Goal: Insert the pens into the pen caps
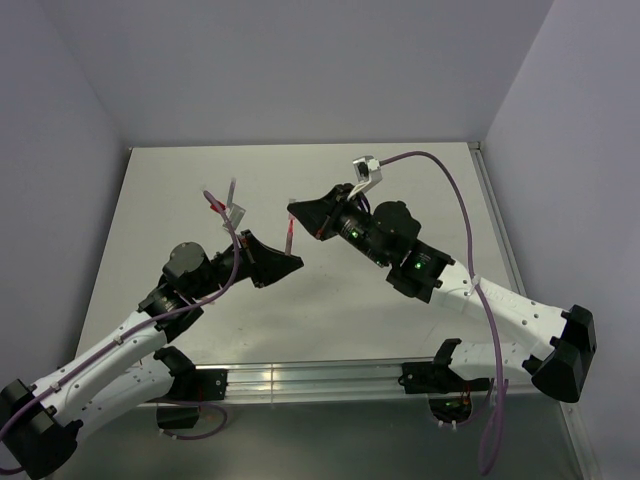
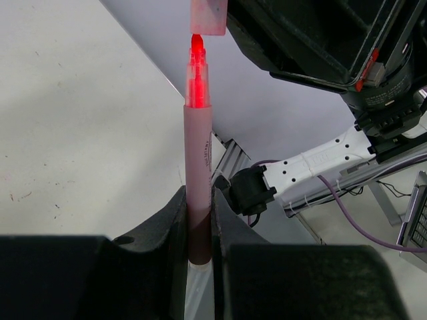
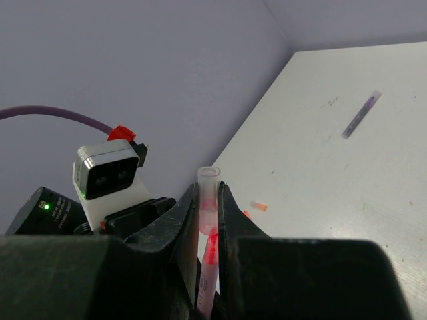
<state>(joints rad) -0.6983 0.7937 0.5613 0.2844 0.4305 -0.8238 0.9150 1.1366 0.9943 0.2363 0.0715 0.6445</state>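
Note:
My left gripper [image 1: 296, 262] [image 2: 199, 220] is shut on a pink-barrelled red pen [image 2: 199, 153] [image 1: 288, 240], which stands straight up out of the jaws. Its glowing red tip [image 2: 196, 50] sits right at the mouth of a pale pinkish pen cap [image 2: 208, 17] [image 3: 209, 190]. My right gripper [image 1: 293, 213] [image 3: 209, 200] is shut on that cap, just above the pen. The same tip [image 3: 212, 245] shows at the cap's lower opening. A dark grey pen [image 3: 360, 115] lies on the table. A small orange-red piece [image 3: 259, 207] lies nearer the jaws.
Both arms meet above the middle of the white table [image 1: 400, 190]. A pale stick [image 1: 232, 190] lies at the back left by the left wrist camera. Grey walls close the back and sides, and an aluminium rail [image 1: 320, 380] runs along the near edge.

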